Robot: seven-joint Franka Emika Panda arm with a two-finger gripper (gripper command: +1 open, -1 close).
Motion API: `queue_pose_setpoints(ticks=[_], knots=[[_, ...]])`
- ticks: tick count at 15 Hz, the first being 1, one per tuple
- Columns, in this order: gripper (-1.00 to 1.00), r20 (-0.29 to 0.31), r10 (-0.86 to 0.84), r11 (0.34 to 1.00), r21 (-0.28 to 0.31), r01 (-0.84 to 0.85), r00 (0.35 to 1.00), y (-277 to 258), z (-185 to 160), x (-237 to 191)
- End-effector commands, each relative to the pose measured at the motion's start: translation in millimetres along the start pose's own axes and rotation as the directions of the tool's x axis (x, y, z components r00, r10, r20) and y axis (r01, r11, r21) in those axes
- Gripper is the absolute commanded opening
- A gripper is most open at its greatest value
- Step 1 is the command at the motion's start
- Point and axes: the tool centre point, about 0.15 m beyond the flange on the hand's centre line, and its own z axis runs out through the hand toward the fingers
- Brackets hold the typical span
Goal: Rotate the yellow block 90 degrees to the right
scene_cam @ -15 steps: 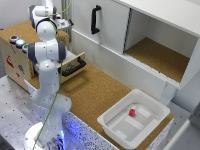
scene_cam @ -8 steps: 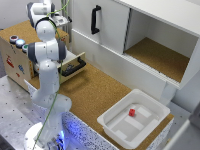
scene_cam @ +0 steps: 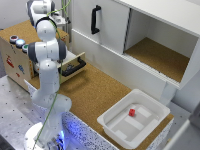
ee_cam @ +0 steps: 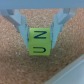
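Arm barely shifted, yellow block (ee_cam: pixel 39 42) clamped between gripper (ee_cam: pixel 41 36) fingers, above cork surface (ee_cam: pixel 15 60)

Counted: one yellow block (ee_cam: pixel 39 42), one white bin (scene_cam: pixel 134 119), one small red object (scene_cam: pixel 132 112). Also three coloured buttons (scene_cam: pixel 18 42) and two black handles (scene_cam: pixel 94 19).

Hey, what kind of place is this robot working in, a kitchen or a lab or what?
Probably a robotics lab set up as a mock kitchen: white cabinets with black handles over a cork countertop, and a white bin serving as a sink. In the wrist view the hand grips a yellow block.
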Motion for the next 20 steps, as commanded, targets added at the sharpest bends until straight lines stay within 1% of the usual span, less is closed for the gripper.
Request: queue_pose_setpoints(ticks=[1, 2, 3, 4, 5, 6, 7, 8, 10, 11, 13, 14, 15, 17, 18, 19, 20], knots=[[-1.0, 0.175, 0.397, 0.917, -0.119, -0.381, 0.901, -21, -6, 33], [-1.0, 0.161, 0.475, 0.879, -0.136, -0.458, 0.865, -19, -2, 31], [-1.0, 0.138, 0.539, 0.842, -0.115, -0.528, 0.831, -15, 3, 30], [-1.0, 0.127, 0.578, 0.816, -0.111, -0.568, 0.806, -10, 7, 33], [-1.0, 0.138, 0.585, 0.81, -0.136, -0.57, 0.799, -4, 8, 39], [-1.0, 0.132, 0.613, 0.788, -0.167, -0.592, 0.779, 1, 5, 41], [-1.0, 0.129, 0.653, 0.752, -0.227, -0.618, 0.747, 7, 1, 41], [-1.0, 0.118, 0.681, 0.726, -0.236, -0.646, 0.723, 11, 3, 40], [-1.0, 0.078, 0.719, 0.691, -0.188, -0.698, 0.691, 15, 10, 37], [-1.0, 0.038, 0.747, 0.662, -0.138, -0.737, 0.664, 18, 14, 35], [-1.0, 0.0, 0.791, 0.607, -0.135, -0.783, 0.612, 20, 8, 28], [1.0, -0.003, 0.793, 0.606, -0.11, -0.788, 0.61, 22, 3, 23], [1.0, -0.007, 0.793, 0.604, -0.118, -0.788, 0.609, 21, -4, 18], [1.0, -0.016, 0.785, 0.616, -0.089, -0.783, 0.62, 18, -16, 8], [1.0, -0.049, 0.787, 0.613, -0.053, -0.788, 0.615, 15, -23, 0], [1.0, -0.047, 0.77, 0.635, -0.037, -0.771, 0.636, 12, -29, -2], [1.0, -0.058, 0.767, 0.637, -0.043, -0.769, 0.639, 8, -37, -5]])
